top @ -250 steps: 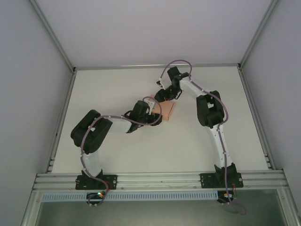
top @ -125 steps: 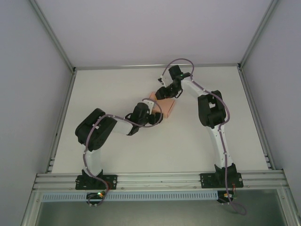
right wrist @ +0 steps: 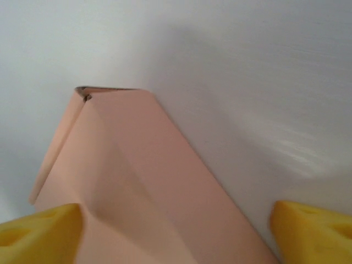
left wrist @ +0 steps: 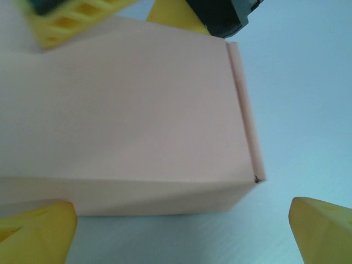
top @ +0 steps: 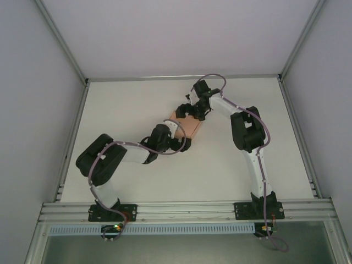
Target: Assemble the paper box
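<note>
The salmon-pink paper box (top: pixel 190 126) lies folded up on the white table between my two arms. My left gripper (top: pixel 183 144) sits at its near side, open; in the left wrist view the box (left wrist: pixel 126 115) lies just ahead of the wide-spread yellow fingertips (left wrist: pixel 36 231), its near corner between them. My right gripper (top: pixel 190 111) is over the box's far end, open. In the right wrist view the box (right wrist: pixel 132 181) runs between the yellow fingertips (right wrist: pixel 316 234), against the left one. The right gripper's fingers (left wrist: pixel 71 19) rest at the box's far edge.
The white table (top: pixel 132 110) is bounded by a metal frame rail (top: pixel 181 77) at the back and grey walls on both sides. The right arm's elbow (top: pixel 245 129) stands to the right of the box.
The left gripper has barely moved and is still at the near side of the box. The right gripper and the box have shifted a little to the left.
</note>
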